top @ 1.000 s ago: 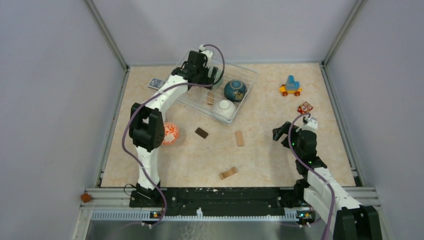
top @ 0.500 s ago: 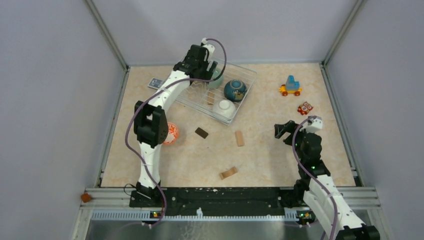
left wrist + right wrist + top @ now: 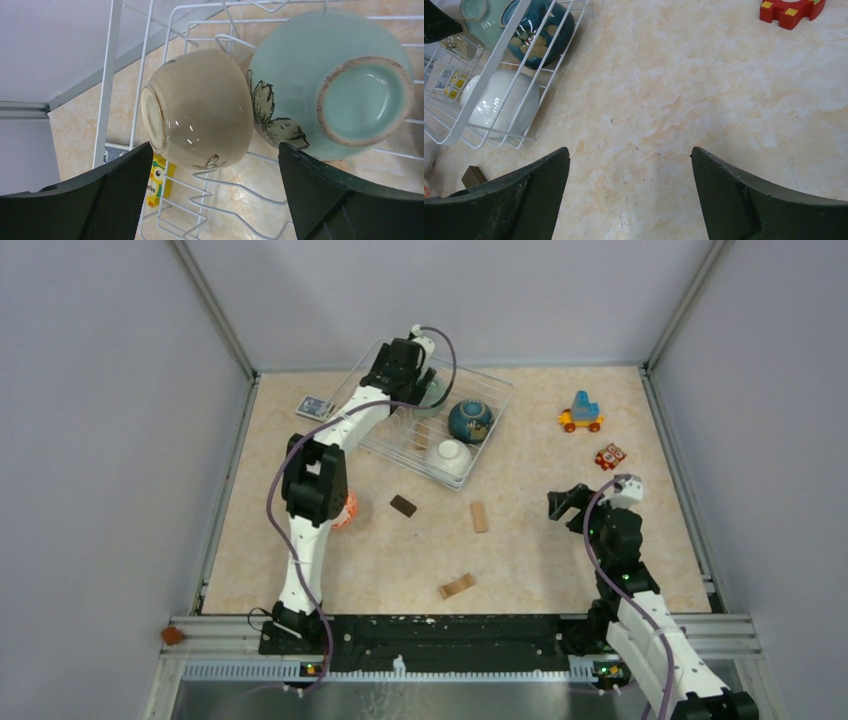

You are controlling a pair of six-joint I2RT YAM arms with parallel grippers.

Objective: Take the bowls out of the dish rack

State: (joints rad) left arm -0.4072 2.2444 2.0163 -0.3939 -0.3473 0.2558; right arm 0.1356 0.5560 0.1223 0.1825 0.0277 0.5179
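Note:
The wire dish rack [image 3: 495,390] sits at the back centre. It holds a dark blue bowl [image 3: 469,420], a white bowl [image 3: 451,455] and a mint green bowl [image 3: 437,392]. My left gripper [image 3: 405,370] hovers open over the rack's back corner. In the left wrist view its fingers [image 3: 215,148] stand just short of a beige bowl [image 3: 200,107] lying on its side, with the mint bowl [image 3: 330,80] beside it. An orange-red patterned bowl [image 3: 345,508] stands on the table behind the left arm. My right gripper [image 3: 568,505] is open and empty above bare table [image 3: 630,150].
A blue and yellow toy [image 3: 581,412] and a red toy [image 3: 610,455] lie at the back right. Two wooden blocks [image 3: 480,517] [image 3: 457,586] and a dark block [image 3: 403,505] lie mid-table. A card [image 3: 314,406] lies left of the rack.
My left gripper has moved farther back, toward the rack's back corner, staying open. The right arm rose slightly, then held still.

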